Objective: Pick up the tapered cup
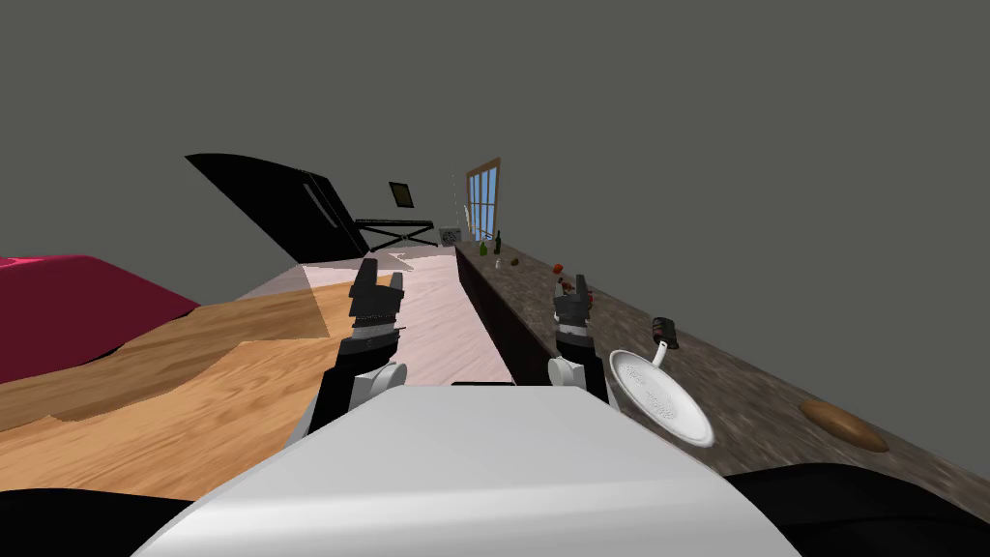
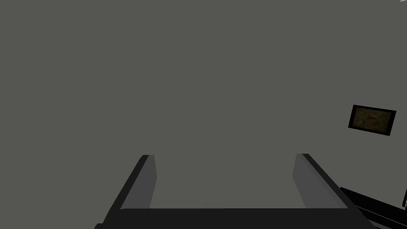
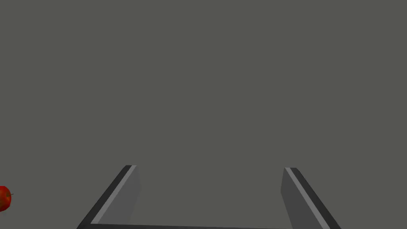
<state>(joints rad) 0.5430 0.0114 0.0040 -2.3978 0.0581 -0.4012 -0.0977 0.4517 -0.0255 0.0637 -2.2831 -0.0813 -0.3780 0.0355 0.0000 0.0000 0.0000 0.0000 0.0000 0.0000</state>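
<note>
Left gripper (image 1: 380, 276): fingers apart, beside counter (image 1: 754, 387)
Right gripper (image 1: 578, 287): fingers apart, above counter edge
Cup (image 1: 665, 332): on counter

Dark tapered cup (image 1: 665, 332), standing on stone-patterned counter (image 1: 754, 387)

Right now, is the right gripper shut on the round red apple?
No. The right gripper is open with nothing in it, and the round red apple sits well outside it.
</note>
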